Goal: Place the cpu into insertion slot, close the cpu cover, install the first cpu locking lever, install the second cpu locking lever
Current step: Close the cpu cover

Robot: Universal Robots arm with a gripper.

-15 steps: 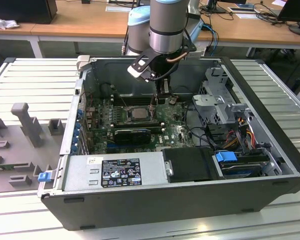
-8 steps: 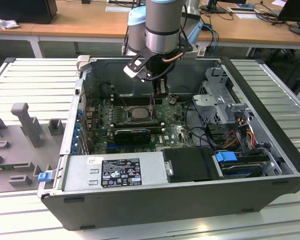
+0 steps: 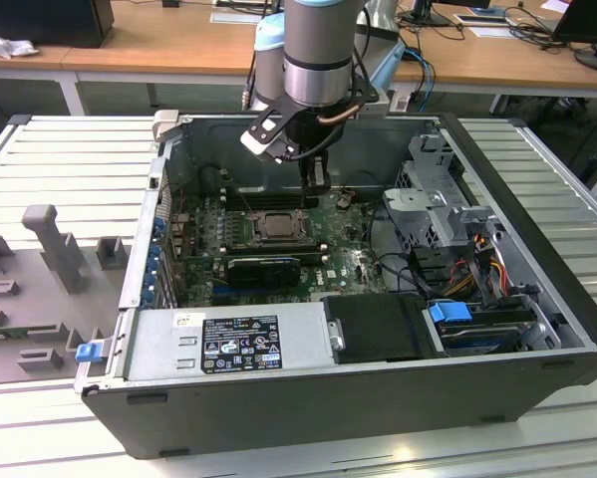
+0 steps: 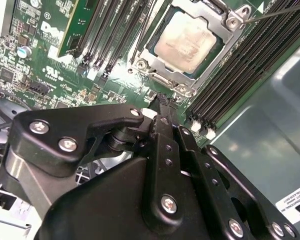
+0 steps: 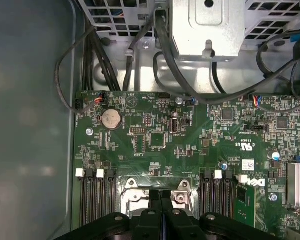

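The cpu lies flat in the insertion slot, silver top up, with green board around it. The cpu cover lies down as a silvery frame around the chip. A thin lever rod sticks out from one corner of the socket. My gripper hangs just off the socket's edge, fingers shut together with nothing between them. In the exterior view the gripper is inside the open computer case, slightly beyond the socket and toward that view's right. In the first wrist view the shut fingertips cover part of the socket.
Long black memory slots flank the socket on both sides. Cables and a metal drive cage sit at the exterior view's right in the case. A power supply box lines the near wall. Grey fixtures lie outside on the table.
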